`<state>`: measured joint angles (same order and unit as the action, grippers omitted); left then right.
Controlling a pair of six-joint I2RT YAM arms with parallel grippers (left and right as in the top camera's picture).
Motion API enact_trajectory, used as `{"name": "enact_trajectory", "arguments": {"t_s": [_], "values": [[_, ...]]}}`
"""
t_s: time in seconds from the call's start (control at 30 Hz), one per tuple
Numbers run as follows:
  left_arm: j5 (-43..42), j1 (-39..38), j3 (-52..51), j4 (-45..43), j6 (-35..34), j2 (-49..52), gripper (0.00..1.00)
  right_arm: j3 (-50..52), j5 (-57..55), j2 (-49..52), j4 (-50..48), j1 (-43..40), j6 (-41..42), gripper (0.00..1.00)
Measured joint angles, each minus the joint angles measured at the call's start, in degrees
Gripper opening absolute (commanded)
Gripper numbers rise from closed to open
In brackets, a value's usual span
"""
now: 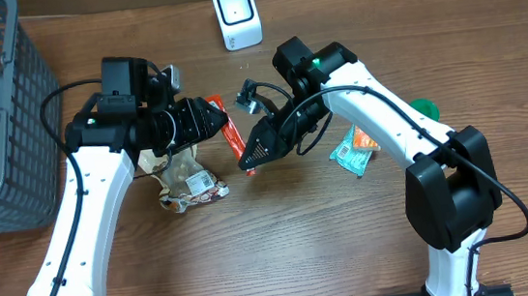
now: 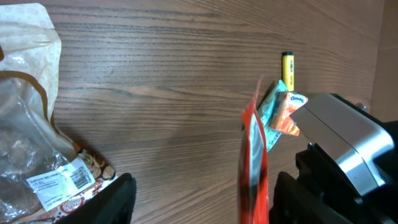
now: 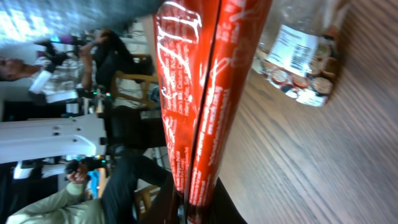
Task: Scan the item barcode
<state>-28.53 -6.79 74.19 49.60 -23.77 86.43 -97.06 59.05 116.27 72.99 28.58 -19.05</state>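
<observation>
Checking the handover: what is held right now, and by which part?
The right pincer holds the red packet by one end. The left pincer straddles the other end, jaws apart, gripping nothing.

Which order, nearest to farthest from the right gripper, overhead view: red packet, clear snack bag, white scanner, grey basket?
1. red packet, held by the right gripper.
2. clear snack bag, toward the left arm.
3. white scanner, at the table's far edge.
4. grey basket, far left corner.

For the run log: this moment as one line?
right gripper: shut on red packet | left gripper: open around red packet | scanner: packet not there
</observation>
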Motion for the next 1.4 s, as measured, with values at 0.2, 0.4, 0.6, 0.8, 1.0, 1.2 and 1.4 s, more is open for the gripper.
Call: {"name": "enact_trajectory", "arguments": {"t_s": [0.2,0.4,0.6,0.8,1.0,1.2,1.4], "values": [[-0.02,0.00,0.00,-1.05,0.07,0.00,0.45,0.00,3.76,0.02,0.00,0.00,-0.07,0.04],[-0.24,0.00,0.00,-2.97,-0.11,0.00,0.45,0.00,5.62,0.02,-0.13,0.13,-0.09,0.04],[-1.09,0.00,0.00,-4.22,-1.11,0.00,0.45,0.00,6.58,0.02,-0.92,1.27,-0.13,0.04],[-3.69,0.13,-0.02,-5.88,-1.55,0.07,0.38,0.00,7.06,0.00,-1.46,1.81,-0.24,0.04],[-4.50,0.13,-0.02,-6.01,-1.64,0.07,0.37,0.00,8.48,0.02,-1.79,1.79,-0.20,0.04],[-4.50,0.28,-0.02,-6.21,-1.75,0.07,0.36,0.00,12.09,0.00,-2.97,1.81,-0.09,0.04],[-5.81,0.15,-0.02,-7.52,-1.90,0.11,0.15,0.00,13.73,0.00,-3.34,1.95,-0.26,0.04]]}}
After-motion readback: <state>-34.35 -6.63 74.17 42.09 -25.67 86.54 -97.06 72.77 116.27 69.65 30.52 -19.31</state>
